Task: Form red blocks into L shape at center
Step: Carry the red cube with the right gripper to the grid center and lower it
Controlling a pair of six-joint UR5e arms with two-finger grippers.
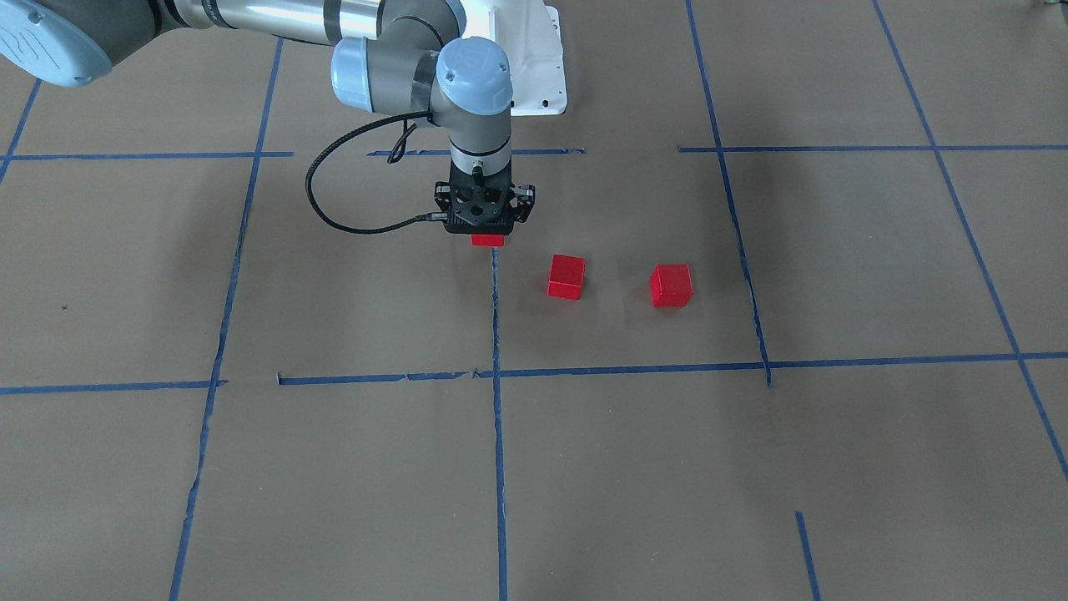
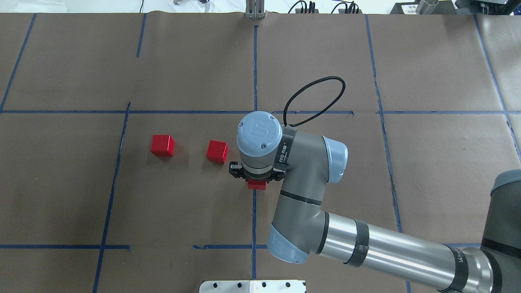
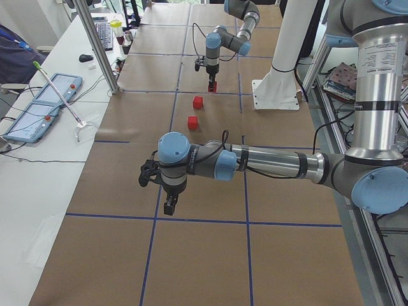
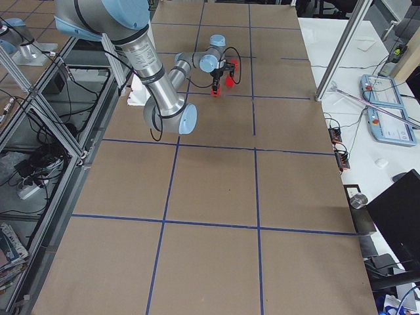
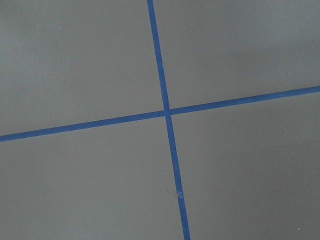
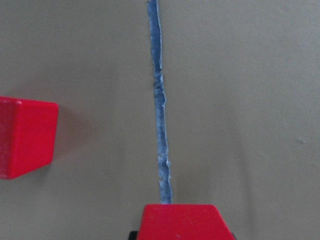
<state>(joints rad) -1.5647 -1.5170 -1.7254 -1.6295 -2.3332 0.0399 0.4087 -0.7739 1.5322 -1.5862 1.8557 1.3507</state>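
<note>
Right claw [image 1: 487, 234] clamped on small matte red cube [image 1: 487, 240] over centre blue tape line [image 1: 496, 317]. Probably placing; next lower, release, fetch neighbouring red cube [image 1: 567, 276].

**Soft, even light; mostly sharp views**

Diffuse overhead light spreads evenly over the brown paper [image 1: 584, 467]. The right arm [image 2: 303, 175] casts faint, soft-edged shadows, and its metal tube [image 2: 346, 240] shows bright glare. The left wrist view looks greyer and dimmer. In the right wrist view the nearest block [image 6: 182, 222] is slightly soft.

Overhead and front-facing cameras looked steeply down from opposite long edges of the worktop [image 2: 439, 61], sharing its middle square [image 2: 187, 203]. Side cameras looked along it from either end; wrist cameras hung close above.
</note>
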